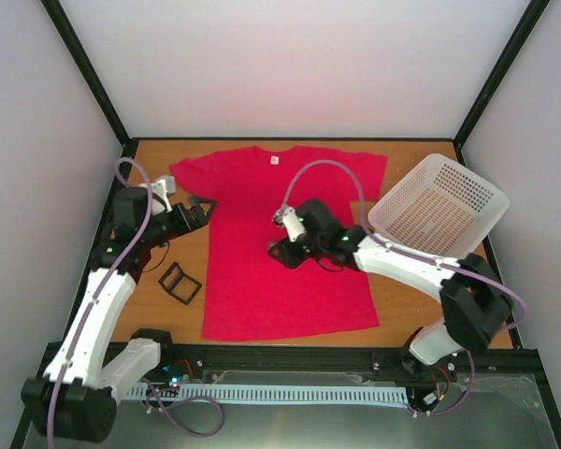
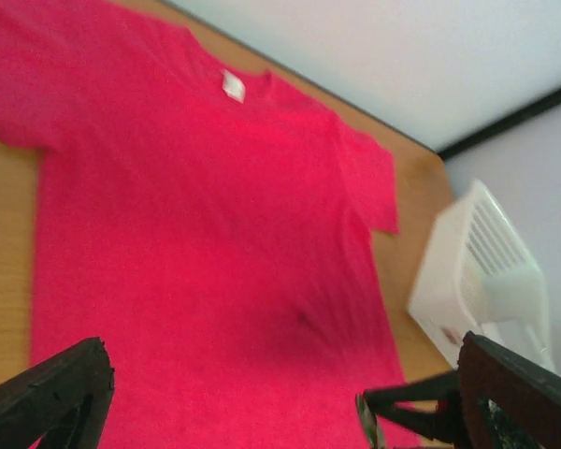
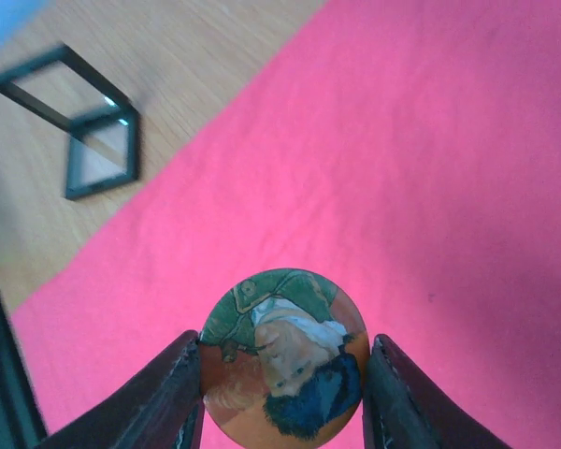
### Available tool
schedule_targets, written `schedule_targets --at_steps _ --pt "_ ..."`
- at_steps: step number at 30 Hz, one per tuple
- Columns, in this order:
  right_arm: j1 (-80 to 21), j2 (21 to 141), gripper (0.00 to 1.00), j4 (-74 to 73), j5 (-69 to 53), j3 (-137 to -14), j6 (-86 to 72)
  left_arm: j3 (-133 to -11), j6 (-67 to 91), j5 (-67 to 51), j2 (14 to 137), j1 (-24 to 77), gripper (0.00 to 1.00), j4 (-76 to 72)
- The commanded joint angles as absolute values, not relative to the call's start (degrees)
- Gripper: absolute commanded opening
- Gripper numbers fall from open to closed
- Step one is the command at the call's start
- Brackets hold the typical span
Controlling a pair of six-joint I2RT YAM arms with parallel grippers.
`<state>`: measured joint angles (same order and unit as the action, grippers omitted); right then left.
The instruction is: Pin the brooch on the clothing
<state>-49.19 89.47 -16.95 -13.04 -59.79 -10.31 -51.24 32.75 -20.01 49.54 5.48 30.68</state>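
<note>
The crimson T-shirt (image 1: 252, 295) lies flat on the wooden table, its white neck label (image 1: 274, 159) at the far side. My right gripper (image 1: 279, 251) hangs over the shirt's left middle. In the right wrist view its fingers (image 3: 173, 393) are shut on the round brooch (image 3: 283, 360), which has a painted face in green, orange and blue, held well above the red cloth (image 3: 430, 168). My left gripper (image 1: 204, 208) is open and empty at the shirt's left sleeve. Its wrist view shows the shirt (image 2: 196, 234) between wide-apart fingers (image 2: 65, 383).
A small black frame-like case (image 1: 179, 282) lies open on the wood left of the shirt, and also shows in the right wrist view (image 3: 84, 131). A white perforated basket (image 1: 439, 206) stands tilted at the right, beside the shirt's right sleeve.
</note>
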Motion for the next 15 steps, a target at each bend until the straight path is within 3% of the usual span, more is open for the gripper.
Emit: schedule_targets --at_steps 1,5,15 --pt "-43.66 81.39 0.41 -5.58 -26.45 -53.56 -5.37 -47.45 39.45 -42.31 55.94 5.4 0.99 16.45" --pt "-41.23 78.14 0.41 -3.53 -29.43 -51.69 -2.64 -43.72 45.05 -51.83 62.37 9.3 0.92 7.18" --pt "-41.22 79.33 0.42 -2.23 -30.77 -52.87 -2.39 -44.65 49.46 -46.85 69.43 21.24 0.73 1.45"
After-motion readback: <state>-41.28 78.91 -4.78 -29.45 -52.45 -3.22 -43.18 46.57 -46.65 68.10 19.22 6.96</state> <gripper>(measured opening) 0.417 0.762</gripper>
